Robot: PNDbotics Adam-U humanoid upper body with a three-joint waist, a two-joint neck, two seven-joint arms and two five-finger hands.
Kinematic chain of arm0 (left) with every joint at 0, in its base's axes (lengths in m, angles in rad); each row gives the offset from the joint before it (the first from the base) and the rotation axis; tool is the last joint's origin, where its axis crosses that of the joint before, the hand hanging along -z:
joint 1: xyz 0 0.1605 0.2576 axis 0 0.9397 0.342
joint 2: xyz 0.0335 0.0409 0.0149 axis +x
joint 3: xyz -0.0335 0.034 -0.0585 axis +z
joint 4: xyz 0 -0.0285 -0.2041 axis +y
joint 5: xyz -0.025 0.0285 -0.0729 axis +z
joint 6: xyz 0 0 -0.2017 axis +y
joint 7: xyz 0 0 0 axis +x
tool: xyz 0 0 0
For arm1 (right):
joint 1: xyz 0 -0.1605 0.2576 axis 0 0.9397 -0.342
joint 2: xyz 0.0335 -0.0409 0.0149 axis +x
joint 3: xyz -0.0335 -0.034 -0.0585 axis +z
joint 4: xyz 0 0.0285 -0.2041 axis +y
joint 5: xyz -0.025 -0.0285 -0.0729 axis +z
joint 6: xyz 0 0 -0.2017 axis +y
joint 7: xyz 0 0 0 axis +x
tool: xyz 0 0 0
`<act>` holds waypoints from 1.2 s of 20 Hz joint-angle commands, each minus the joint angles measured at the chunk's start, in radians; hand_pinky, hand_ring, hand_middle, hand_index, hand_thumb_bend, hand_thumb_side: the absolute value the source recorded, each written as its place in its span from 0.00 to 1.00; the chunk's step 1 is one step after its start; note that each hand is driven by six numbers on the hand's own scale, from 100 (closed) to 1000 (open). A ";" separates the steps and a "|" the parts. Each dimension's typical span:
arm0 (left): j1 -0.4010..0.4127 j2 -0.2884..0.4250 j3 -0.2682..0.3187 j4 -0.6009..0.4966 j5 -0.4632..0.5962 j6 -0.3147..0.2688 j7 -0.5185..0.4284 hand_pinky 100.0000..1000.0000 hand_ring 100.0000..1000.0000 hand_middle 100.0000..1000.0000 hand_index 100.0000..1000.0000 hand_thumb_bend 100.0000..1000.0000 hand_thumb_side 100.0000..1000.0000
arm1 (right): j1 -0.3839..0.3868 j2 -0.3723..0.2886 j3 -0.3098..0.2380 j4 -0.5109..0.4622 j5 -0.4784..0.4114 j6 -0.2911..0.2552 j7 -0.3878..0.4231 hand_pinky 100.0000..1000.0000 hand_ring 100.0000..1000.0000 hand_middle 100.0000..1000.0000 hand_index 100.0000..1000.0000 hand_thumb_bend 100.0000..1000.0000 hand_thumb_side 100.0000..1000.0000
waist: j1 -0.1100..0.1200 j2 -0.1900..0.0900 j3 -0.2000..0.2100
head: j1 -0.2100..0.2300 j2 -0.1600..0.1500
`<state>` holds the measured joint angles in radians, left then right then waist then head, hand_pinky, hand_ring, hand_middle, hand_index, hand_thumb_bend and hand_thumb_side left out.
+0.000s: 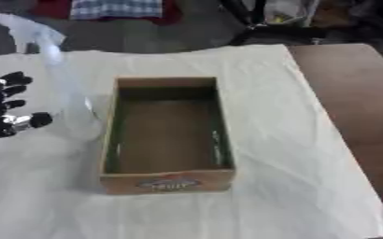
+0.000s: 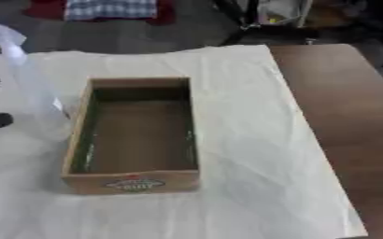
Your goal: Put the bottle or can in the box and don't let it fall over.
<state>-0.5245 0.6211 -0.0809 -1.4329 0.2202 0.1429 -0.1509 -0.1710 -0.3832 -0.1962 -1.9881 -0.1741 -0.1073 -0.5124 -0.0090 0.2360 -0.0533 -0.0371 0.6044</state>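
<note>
We see a brown wooden counter [image 1: 354, 93] with a white sheet [image 1: 285, 154] spread over most of it, leaving a bare strip along the right edge. On the sheet, about midway between the near and far edges, sits an open wooden box [image 1: 167, 181], long side running away from us, with a printed label on its near wall and nothing inside.

Just beside the box's left wall stands a clear plastic bottle [image 1: 64, 84], upright or nearly so, its pale top [image 1: 19, 24] rising near the far left corner of the sheet. Its body is so transparent that we can barely trace its outline against the white sheet, and we cannot tell whether it touches the box.

Our left hand [image 1: 3, 109] shows at the left edge of the counter, black with a silver part near the thumb. Its fingers [image 1: 15, 80] are spread and only lightly bent, pointing toward the bottle, with the thumb tip just beside the bottle's lower part. We cannot tell whether the thumb touches the bottle; nothing is pinched.

Our right hand shows in neither view.
</note>
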 commanded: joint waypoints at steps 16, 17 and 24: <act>-0.109 -0.102 -0.006 0.114 -0.065 -0.025 0.027 0.94 1.00 1.00 0.81 0.94 0.21 | -0.011 -0.020 0.001 -0.012 -0.011 -0.002 0.009 0.92 1.00 1.00 0.87 0.00 0.65 | -0.005 -0.012 -0.007 | 0.020 -0.012; -0.114 -0.107 -0.005 0.119 -0.068 -0.026 0.028 0.94 1.00 1.00 0.81 0.94 0.21 | -0.012 -0.020 0.001 -0.012 -0.011 -0.002 0.010 0.92 1.00 1.00 0.87 0.00 0.65 | -0.005 -0.011 -0.007 | 0.020 -0.013; -0.145 -0.147 0.008 0.172 -0.106 -0.038 0.042 0.95 1.00 1.00 0.81 0.92 0.21 | -0.014 -0.017 0.003 -0.012 -0.012 -0.003 0.013 0.92 1.00 1.00 0.87 0.00 0.65 | -0.008 -0.008 -0.010 | -0.002 -0.008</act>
<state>-0.6466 0.4637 -0.0857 -1.2584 0.1238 0.1088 -0.1147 -0.1758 -0.3824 -0.1898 -1.9881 -0.1815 -0.1082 -0.5032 -0.0159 0.2391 -0.0614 -0.0344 0.6037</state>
